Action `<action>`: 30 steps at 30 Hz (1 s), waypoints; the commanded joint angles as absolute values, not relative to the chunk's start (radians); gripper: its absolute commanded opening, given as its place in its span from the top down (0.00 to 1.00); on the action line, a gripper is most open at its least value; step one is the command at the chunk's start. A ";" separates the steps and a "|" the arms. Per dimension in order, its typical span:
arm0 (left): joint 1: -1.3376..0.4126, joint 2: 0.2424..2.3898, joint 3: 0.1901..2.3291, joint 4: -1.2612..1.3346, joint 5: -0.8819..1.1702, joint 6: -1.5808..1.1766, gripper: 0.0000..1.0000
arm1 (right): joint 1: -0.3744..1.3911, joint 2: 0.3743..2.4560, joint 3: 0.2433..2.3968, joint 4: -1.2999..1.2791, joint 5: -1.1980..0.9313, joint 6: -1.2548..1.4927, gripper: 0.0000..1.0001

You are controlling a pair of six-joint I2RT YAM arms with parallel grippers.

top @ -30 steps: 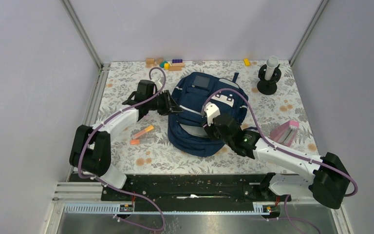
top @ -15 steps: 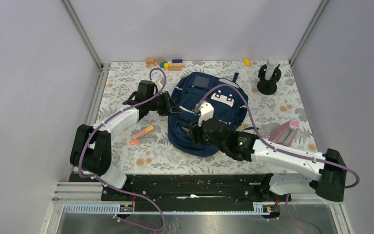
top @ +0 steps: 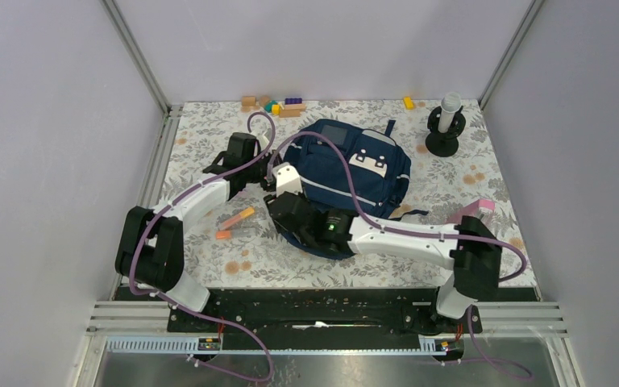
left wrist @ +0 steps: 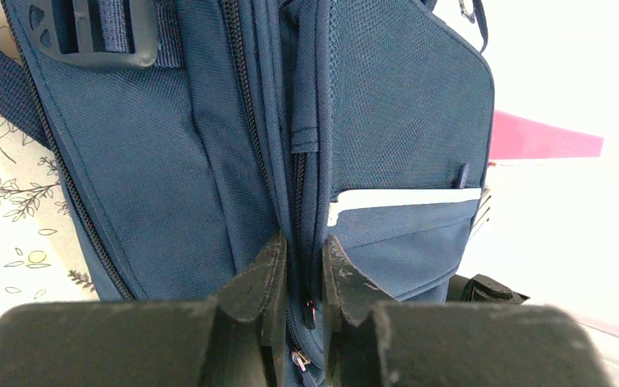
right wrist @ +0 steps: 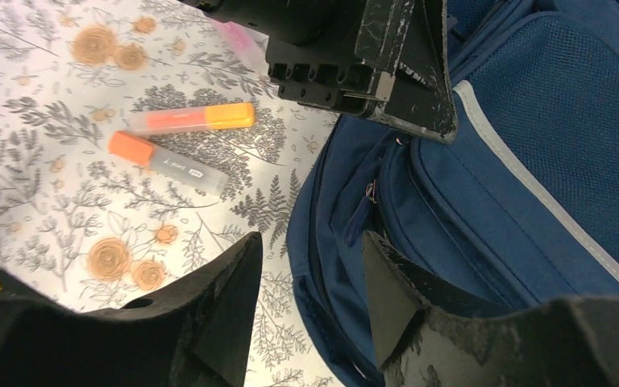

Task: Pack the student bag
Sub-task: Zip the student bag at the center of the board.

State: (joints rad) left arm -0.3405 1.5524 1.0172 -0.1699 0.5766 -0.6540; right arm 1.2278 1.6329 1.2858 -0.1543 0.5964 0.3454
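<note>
1. Student bag (top: 346, 173) lies flat on the floral table (top: 209, 137), front pockets up; we see navy fabric and a pale stripe.
2. Left gripper (left wrist: 302, 251) sits at the student bag's left side; its jaws are almost together, pinching a fabric ridge beside a zipper.
3. Right gripper (right wrist: 310, 266) hovers over the bag's near-left corner; its jaws stand apart, and we see nothing held between them.
4. Two orange highlighters (right wrist: 189, 118) lie just left of the bag.
5. Coloured blocks (top: 278, 104) lie beyond the bag; a black stand (top: 443, 125) is beyond it to the right.
</note>
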 commanded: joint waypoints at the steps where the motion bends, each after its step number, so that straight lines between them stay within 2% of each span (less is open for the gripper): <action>1: -0.353 1.505 1.056 -0.138 0.646 -0.638 1.00 | 1.233 1.706 1.387 -0.227 0.707 0.334 0.45; 13: -0.350 1.494 1.054 -0.143 0.640 -0.630 1.00 | 1.234 1.843 1.480 -0.309 0.819 0.303 0.61; 20: -0.348 1.490 1.053 -0.144 0.640 -0.631 1.00 | 1.233 1.856 1.474 -0.310 0.855 0.305 0.65; 30: -0.348 1.488 1.051 -0.144 0.638 -0.629 1.00 | 1.231 1.874 1.479 -0.310 0.851 0.310 0.76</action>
